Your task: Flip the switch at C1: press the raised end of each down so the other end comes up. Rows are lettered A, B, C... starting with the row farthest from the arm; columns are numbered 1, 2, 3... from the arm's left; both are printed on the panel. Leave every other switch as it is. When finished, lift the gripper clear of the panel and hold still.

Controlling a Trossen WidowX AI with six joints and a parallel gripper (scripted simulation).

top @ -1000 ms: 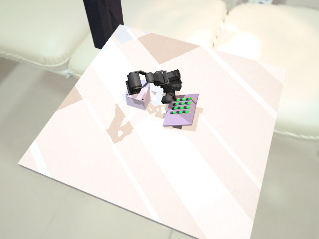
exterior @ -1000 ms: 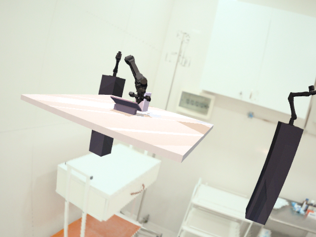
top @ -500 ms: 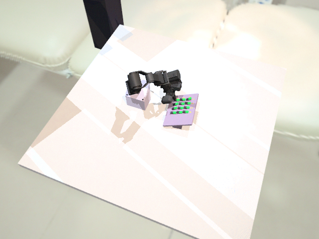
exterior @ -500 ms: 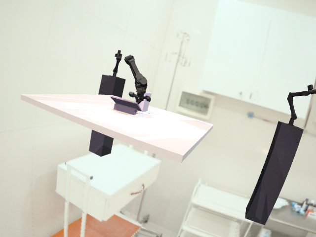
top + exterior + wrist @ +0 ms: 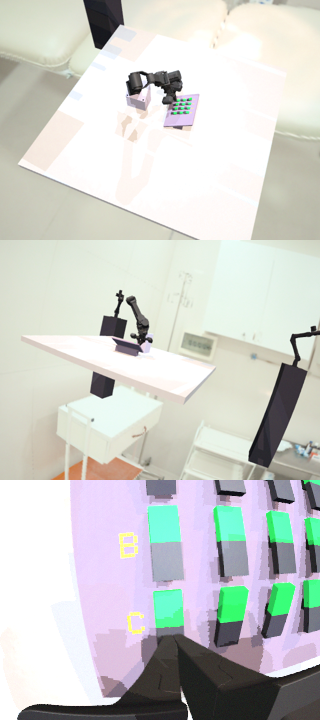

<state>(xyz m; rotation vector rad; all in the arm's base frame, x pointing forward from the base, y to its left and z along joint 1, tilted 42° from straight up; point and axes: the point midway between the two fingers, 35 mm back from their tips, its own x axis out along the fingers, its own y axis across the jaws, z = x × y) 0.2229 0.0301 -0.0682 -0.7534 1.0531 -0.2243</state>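
The lilac panel [image 5: 180,120] [image 5: 127,344] [image 5: 97,580] is tilted and carries rows of rocker switches, each half green and half dark grey. In the wrist view, switch C1 [image 5: 168,608] is the first one right of the printed letter C [image 5: 135,623]. Its green half shows fully, on the side away from the fingers; only a strip of its grey half shows. My gripper [image 5: 172,643] [image 5: 175,99] is shut and empty. Its tips overlap the grey half of C1 in the wrist view; whether they touch it, and how C1 is tilted, I cannot tell.
Switch B1 [image 5: 166,542] lies beyond C1, and switch C2 [image 5: 232,614] stands to its right, with more switches farther right. A lilac box-shaped block [image 5: 138,101] stands on the table [image 5: 206,155] beside the panel, under the arm.
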